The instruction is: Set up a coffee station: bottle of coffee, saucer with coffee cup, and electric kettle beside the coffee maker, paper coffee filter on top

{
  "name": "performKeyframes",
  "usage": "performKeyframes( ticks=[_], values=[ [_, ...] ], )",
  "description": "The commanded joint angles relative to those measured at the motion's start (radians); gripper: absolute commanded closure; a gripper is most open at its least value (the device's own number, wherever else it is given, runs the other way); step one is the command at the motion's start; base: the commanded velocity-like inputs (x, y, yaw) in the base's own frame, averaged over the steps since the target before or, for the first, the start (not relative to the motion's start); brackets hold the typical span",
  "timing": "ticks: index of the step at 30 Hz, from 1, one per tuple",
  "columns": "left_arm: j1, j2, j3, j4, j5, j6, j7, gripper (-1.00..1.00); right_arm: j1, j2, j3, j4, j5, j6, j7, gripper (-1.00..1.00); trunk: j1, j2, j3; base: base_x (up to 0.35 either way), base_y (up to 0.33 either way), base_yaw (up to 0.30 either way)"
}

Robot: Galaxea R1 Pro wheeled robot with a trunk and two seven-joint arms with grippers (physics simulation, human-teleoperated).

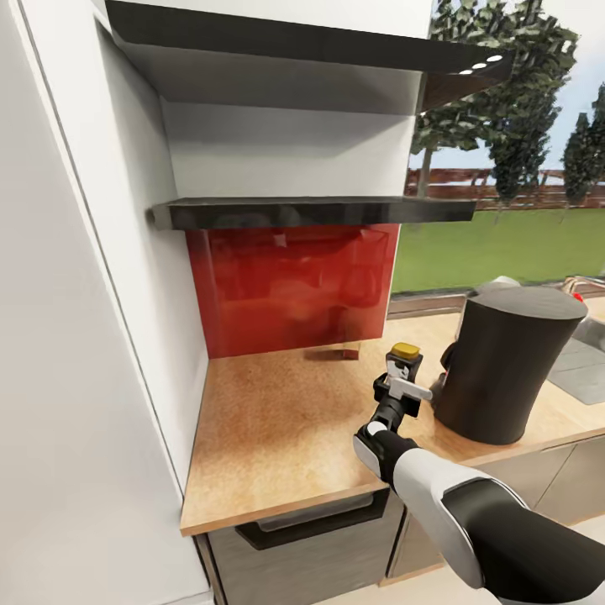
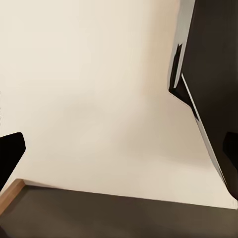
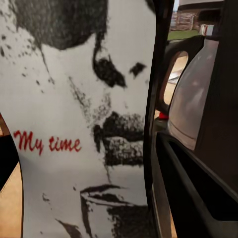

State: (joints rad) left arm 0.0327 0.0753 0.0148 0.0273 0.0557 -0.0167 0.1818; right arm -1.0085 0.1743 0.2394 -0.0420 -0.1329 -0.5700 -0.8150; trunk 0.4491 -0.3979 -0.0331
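Note:
The bottle of coffee [image 1: 404, 363], dark with a tan-yellow cap, is upright in my right gripper [image 1: 402, 388], which is shut on it, low over the countertop [image 1: 277, 420]. It is just left of the coffee maker [image 1: 502, 365], a tall dark-grey cylinder standing on the counter. In the right wrist view the bottle's black, white and red label [image 3: 84, 124] sits between the fingers of the right gripper [image 3: 99, 173]. Beyond it is the electric kettle [image 3: 191, 104] with its black handle and red switch. My left gripper [image 2: 119, 158] is open, facing the pale floor.
Two glossy black shelves, the lower [image 1: 311, 210] and the upper [image 1: 294, 42], hang above a red backsplash [image 1: 290, 286]. A white wall panel [image 1: 84, 336] bounds the counter on the left. A sink [image 1: 580, 370] lies right of the coffee maker. A drawer handle [image 1: 311, 525] is under the counter edge.

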Motion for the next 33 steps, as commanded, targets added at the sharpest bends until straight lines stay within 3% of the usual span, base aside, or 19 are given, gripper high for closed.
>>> performKeyframes(
  ticks=[1,33],
  values=[
    [0.000,0.000,0.001,0.000,0.006,-0.002,0.002,-1.00,0.000,0.000,0.010,0.001,-0.011,-0.005,-0.003,1.00,0.001,-0.002,-0.002,0.062,0.000,0.000],
    [0.000,0.000,-0.001,0.001,0.006,-0.003,0.002,-1.00,0.007,0.000,0.009,-0.001,-0.013,-0.007,-0.004,1.00,0.001,-0.002,-0.002,0.030,-0.045,0.000]
  ],
)
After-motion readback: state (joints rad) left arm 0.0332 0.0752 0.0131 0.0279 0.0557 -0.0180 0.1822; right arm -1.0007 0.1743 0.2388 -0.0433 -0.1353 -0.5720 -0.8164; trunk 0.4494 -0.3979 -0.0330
